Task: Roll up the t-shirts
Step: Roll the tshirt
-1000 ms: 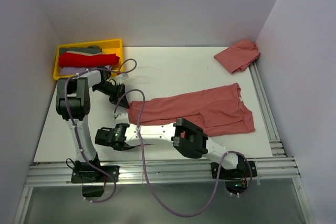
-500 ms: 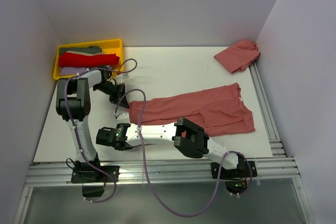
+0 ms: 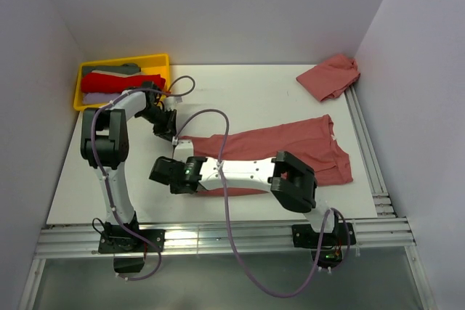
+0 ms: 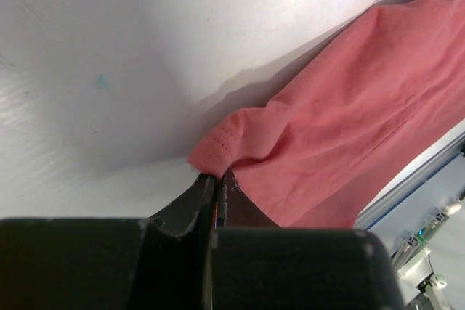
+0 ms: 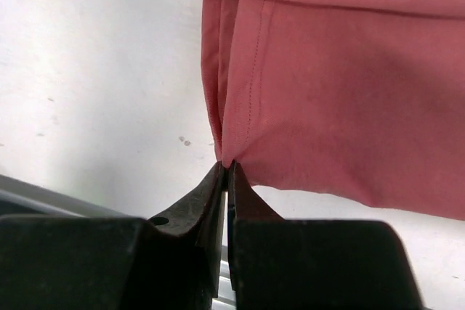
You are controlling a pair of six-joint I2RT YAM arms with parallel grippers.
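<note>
Long salmon t-shirt (image 3: 290,147): lies folded into a narrow band across the middle of the worktop (image 3: 240,99), running from the centre-left out to the right, where a sleeve spreads wider.
Left gripper (image 4: 219,176): clenched on the band's left end at its far corner; a small hemmed tab of cloth bunches up right at the fingertips, with a shadow on the worktop beneath it.
Right gripper (image 5: 227,165): pinched tight on the near corner of the same left end; several stitched layers of cloth meet at the tips.
Right arm: stretches leftward along the band's near edge in the top view, covering part of it.
Crumpled salmon t-shirt (image 3: 330,75): sits in a heap at the far right corner, against the wall, well apart from both grippers.
Yellow tray (image 3: 123,60): stands at the far left corner, just beyond the left arm.
Tray contents: a grey t-shirt (image 3: 116,69) at the back, a bright red t-shirt (image 3: 120,81) in the middle, a lavender t-shirt (image 3: 109,97) at the front.
</note>
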